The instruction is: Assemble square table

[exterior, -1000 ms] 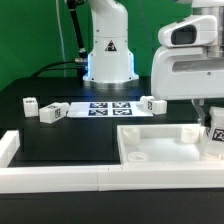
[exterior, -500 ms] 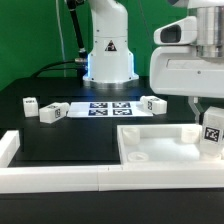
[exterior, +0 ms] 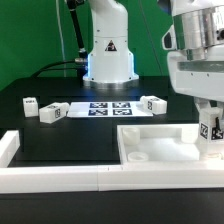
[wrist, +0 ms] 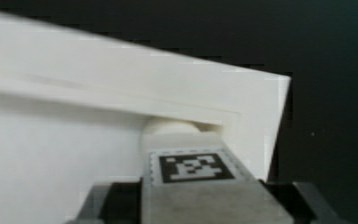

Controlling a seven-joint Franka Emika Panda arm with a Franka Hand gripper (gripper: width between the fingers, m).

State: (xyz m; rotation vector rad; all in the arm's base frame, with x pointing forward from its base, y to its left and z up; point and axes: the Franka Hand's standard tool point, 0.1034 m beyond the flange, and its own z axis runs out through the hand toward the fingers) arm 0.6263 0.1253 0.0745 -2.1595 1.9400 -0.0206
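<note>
The square white tabletop slab (exterior: 165, 143) lies at the exterior view's right, against the front border wall. My gripper (exterior: 212, 120) is shut on a white tagged leg (exterior: 211, 133) and holds it upright over the slab's near right corner. In the wrist view the leg (wrist: 194, 170) sits between my two dark fingers (wrist: 110, 200), its tag facing the camera, its far end at a corner socket (wrist: 181, 127) of the slab (wrist: 69, 120). Whether it is inside the socket I cannot tell. Three more legs lie on the table: (exterior: 30, 104), (exterior: 52, 113), (exterior: 152, 104).
The marker board (exterior: 100, 108) lies flat in front of the robot base (exterior: 108, 55). A long white low border wall (exterior: 60, 178) runs along the table's front edge, with a short arm (exterior: 8, 148) at the exterior view's left.
The arm has turned at the exterior view's right, with the held leg still at the slab's right corner. The loose legs and slab have not moved.
</note>
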